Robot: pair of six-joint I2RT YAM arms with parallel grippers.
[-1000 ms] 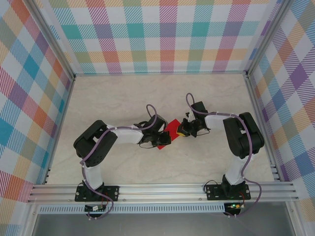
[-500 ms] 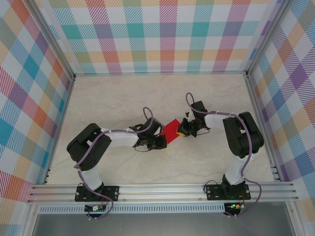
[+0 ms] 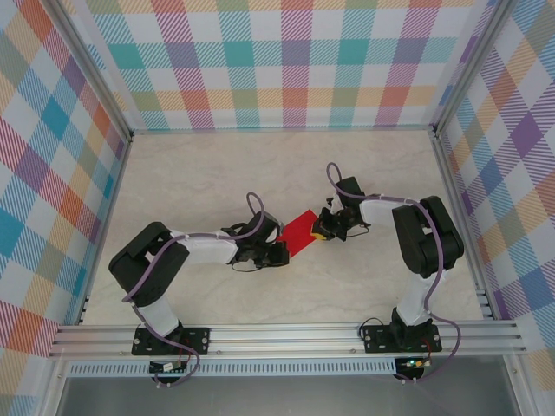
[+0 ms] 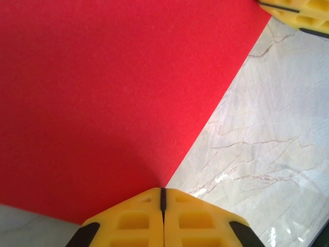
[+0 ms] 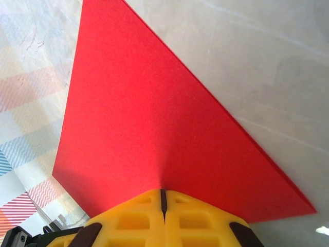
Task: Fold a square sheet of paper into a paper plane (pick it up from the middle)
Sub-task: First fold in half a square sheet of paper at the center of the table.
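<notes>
My left jaws are clenched, the two yellow pads [image 4: 133, 224] pressed seam to seam on the square sheet of paper [image 4: 118, 103]. They press on it where two of its edges seem to run together, so I take this for a corner. My right jaws are just as tightly clenched, pads [image 5: 133, 221] together, on the near margin of the same sheet [image 5: 154, 128], between two of its corners.

From above, the red sheet [image 3: 299, 232] spans the short gap between my two wrists, near the middle of the marbled surface [image 3: 217, 173]. Only its red face shows. It is already folded over.

I judge that my right gripper keeps the sheet in place while my closed left fingers slide along its edge, pressing the fold into a crease. That sharpens the fold already made. The tip of my right pad [image 4: 298, 13] shows at the far end of one sheet edge in the left wrist view.

No dart shape is visible, so folding is at an early stage.
</notes>
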